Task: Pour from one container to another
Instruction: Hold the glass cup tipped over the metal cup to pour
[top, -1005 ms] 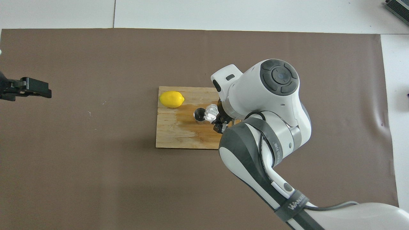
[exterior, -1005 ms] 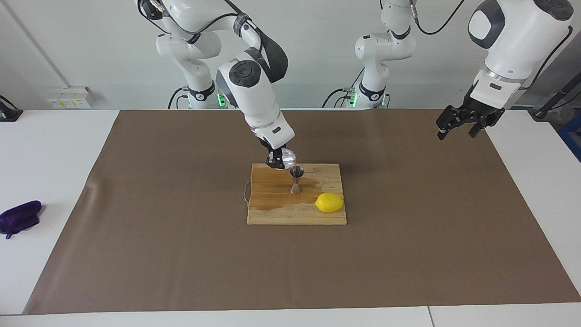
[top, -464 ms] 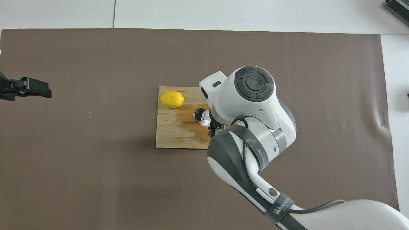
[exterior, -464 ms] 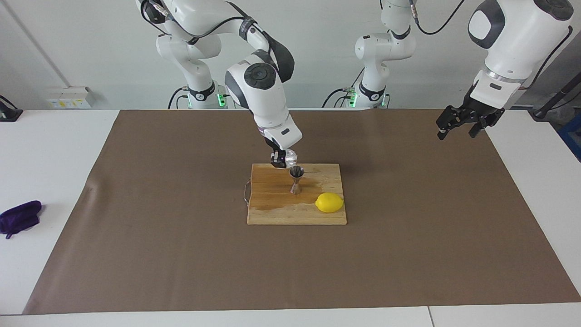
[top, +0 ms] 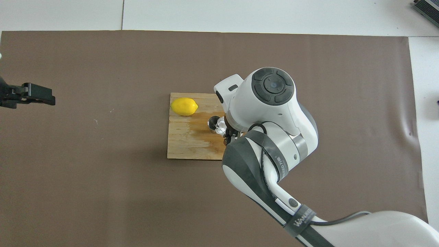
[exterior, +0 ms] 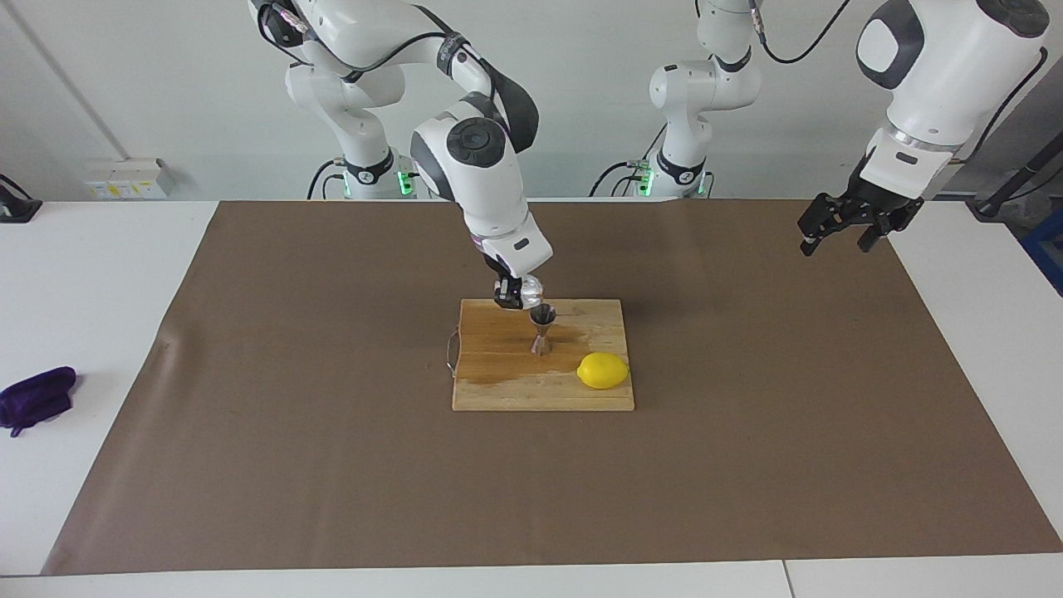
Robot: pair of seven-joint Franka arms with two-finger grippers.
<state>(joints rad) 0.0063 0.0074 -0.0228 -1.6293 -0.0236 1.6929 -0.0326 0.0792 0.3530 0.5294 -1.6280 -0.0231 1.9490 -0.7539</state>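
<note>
A small translucent whitish cup (exterior: 530, 291) (top: 221, 125) hangs tilted just above the mouth of the steel hourglass jigger (exterior: 542, 329) (top: 213, 123). My right gripper (exterior: 515, 295) is shut on the cup. The jigger stands upright on the wooden board (exterior: 498, 378) (top: 185, 144). In the overhead view the right arm's wrist hides most of its gripper. My left gripper (exterior: 839, 224) (top: 36, 98) hangs open over the mat at the left arm's end of the table and holds nothing.
A yellow lemon (exterior: 603, 370) (top: 184, 106) lies on the board's corner, farther from the robots than the jigger. A dark wet stain spreads over the board. A purple cloth (exterior: 35, 399) lies off the brown mat at the right arm's end.
The right arm's wrist has swung upright and turned, tipping the cup more steeply over the jigger. The left arm has not moved.
</note>
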